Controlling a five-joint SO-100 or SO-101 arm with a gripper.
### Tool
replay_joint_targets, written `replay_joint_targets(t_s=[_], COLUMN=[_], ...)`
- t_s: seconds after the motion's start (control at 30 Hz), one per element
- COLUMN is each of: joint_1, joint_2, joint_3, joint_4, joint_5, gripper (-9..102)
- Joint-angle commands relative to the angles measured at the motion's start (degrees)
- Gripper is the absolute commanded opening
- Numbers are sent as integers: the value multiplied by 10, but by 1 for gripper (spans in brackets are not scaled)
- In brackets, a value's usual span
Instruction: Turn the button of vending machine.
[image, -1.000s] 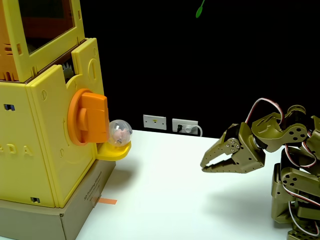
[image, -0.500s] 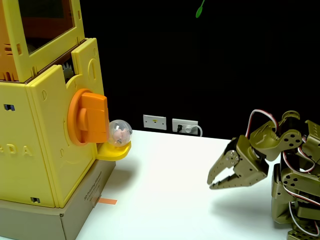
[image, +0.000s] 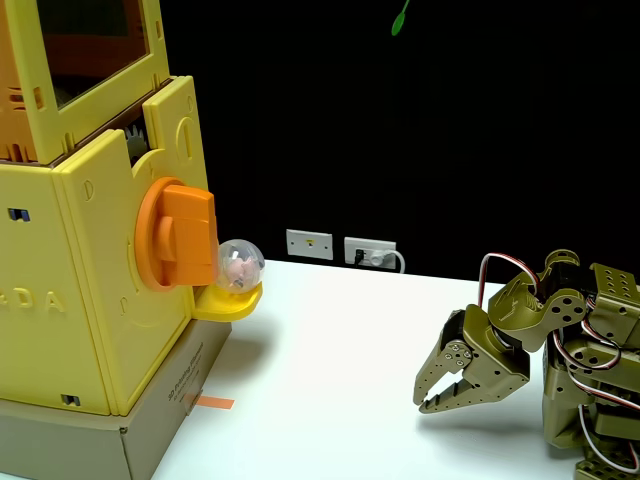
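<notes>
The large orange plastic knob (image: 178, 247) was mounted on the side face of the pale-yellow boxy capsule machine (image: 95, 290), its bar set upright. The olive-green two-finger gripper (image: 425, 398), jaws slightly parted and empty, was held low, well apart to the knob's right.

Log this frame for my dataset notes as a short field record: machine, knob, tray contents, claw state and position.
machine: pale-yellow vending machine on a grey cardboard base, left of the fixed view
knob: orange button on the machine's side, bar upright, untouched
tray: small yellow tray below the knob, holding a clear capsule
claw: claw, slightly parted, empty, low over the white table, far right of the knob
</notes>
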Motion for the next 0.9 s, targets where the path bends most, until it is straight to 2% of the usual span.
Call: replay_joint_targets(t_s=[0.0, 0.87], joint_1=[3, -16], joint_2=[82, 81], joint_3=[27, 33], joint_4=[-20, -38], joint_5=[-13, -18], gripper=[0, -1])
